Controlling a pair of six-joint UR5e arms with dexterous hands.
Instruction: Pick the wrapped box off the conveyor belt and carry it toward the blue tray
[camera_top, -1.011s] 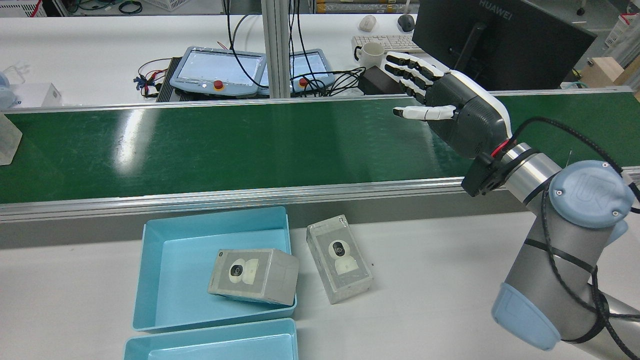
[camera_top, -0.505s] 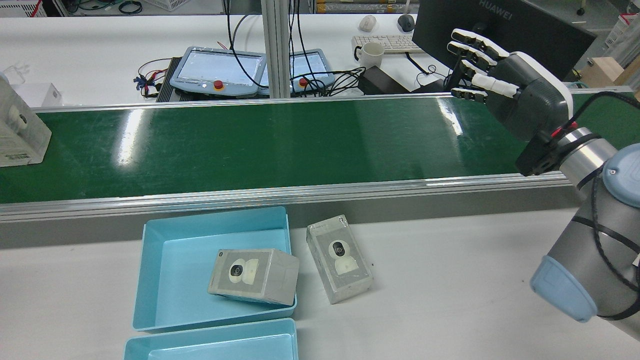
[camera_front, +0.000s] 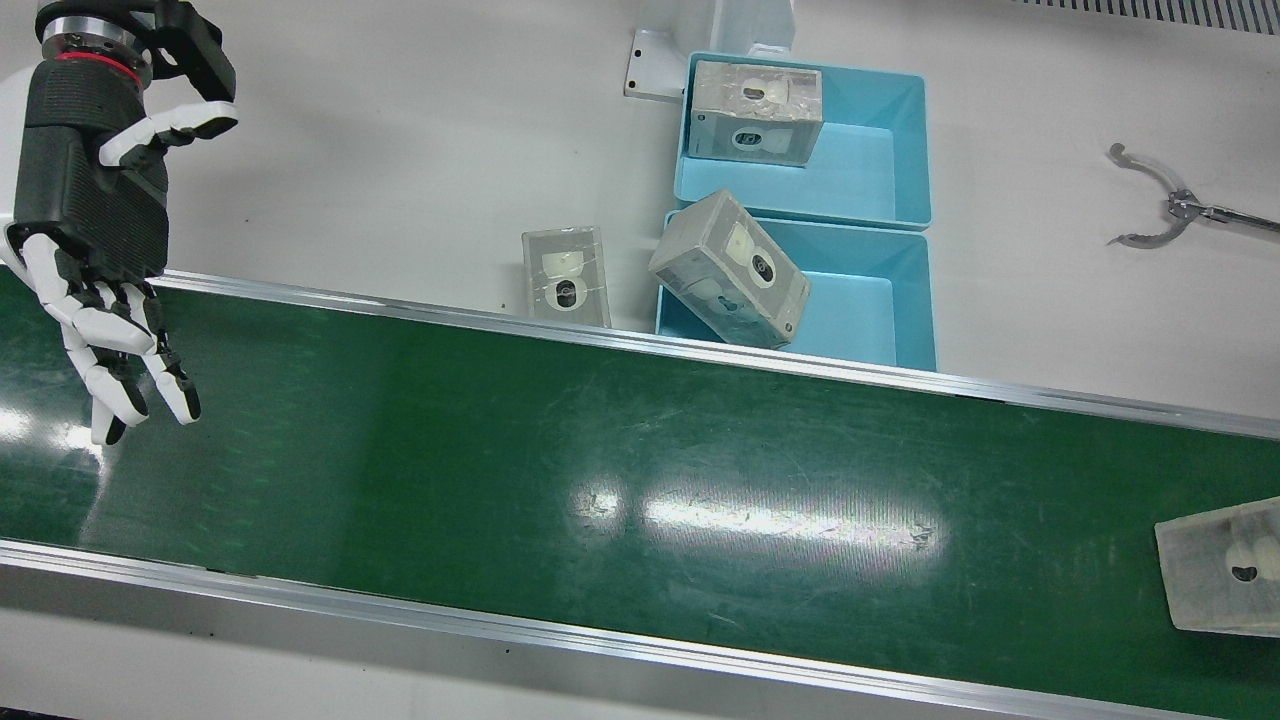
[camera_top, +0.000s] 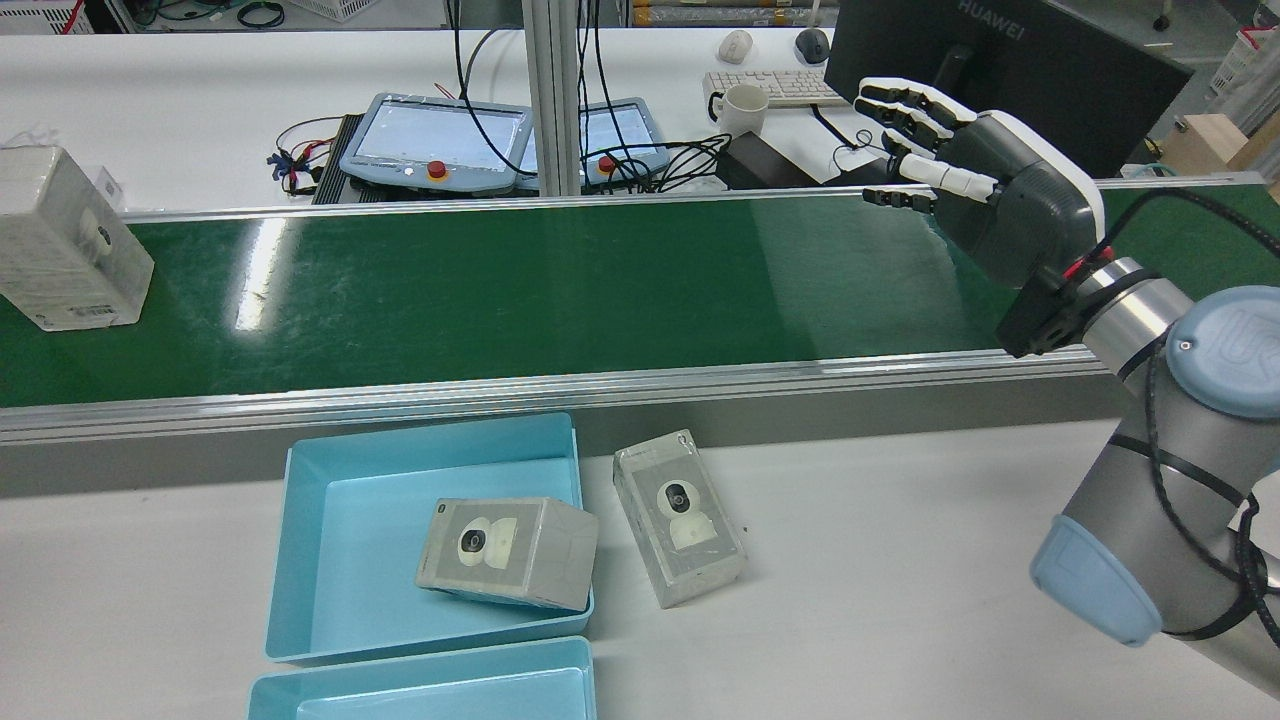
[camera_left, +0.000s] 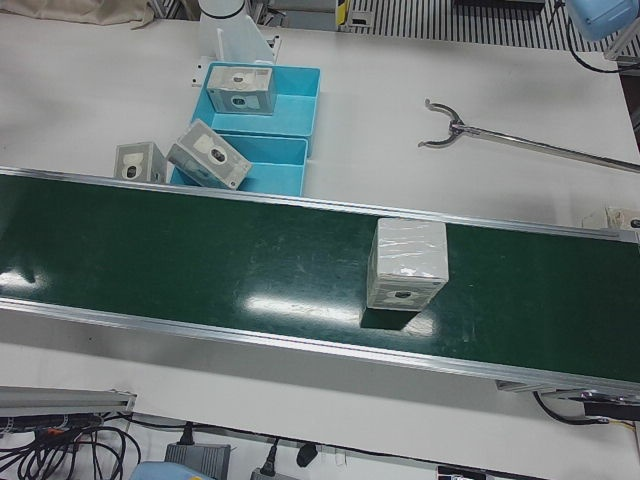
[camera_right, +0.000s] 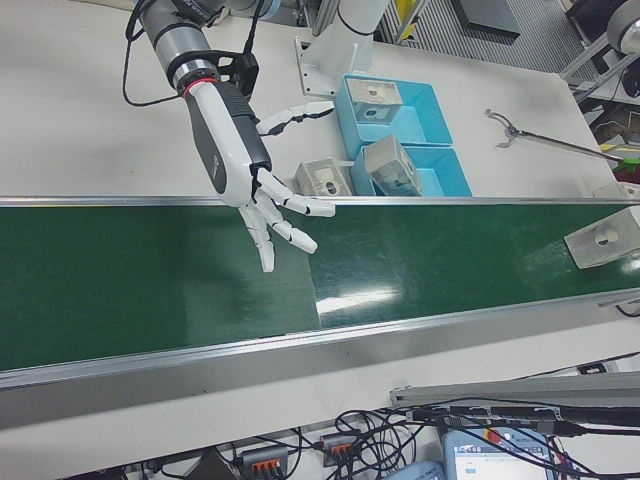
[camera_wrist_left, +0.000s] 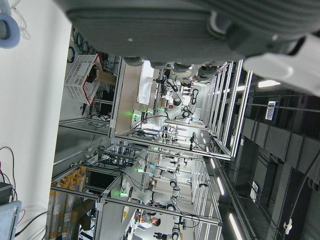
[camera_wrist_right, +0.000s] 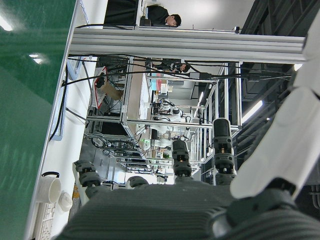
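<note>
While right hand (camera_top: 1010, 215) hovers, fingers (camera_front: 120, 390) spread, empty, film-wrapped white box (camera_left: 405, 265) upright on belt (camera_left: 250, 250).

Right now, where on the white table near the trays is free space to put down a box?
The white table is bare between the loose box and the right arm. It is crowded around the blue tray: a box leans on its rim, and a second tray adjoins.
</note>
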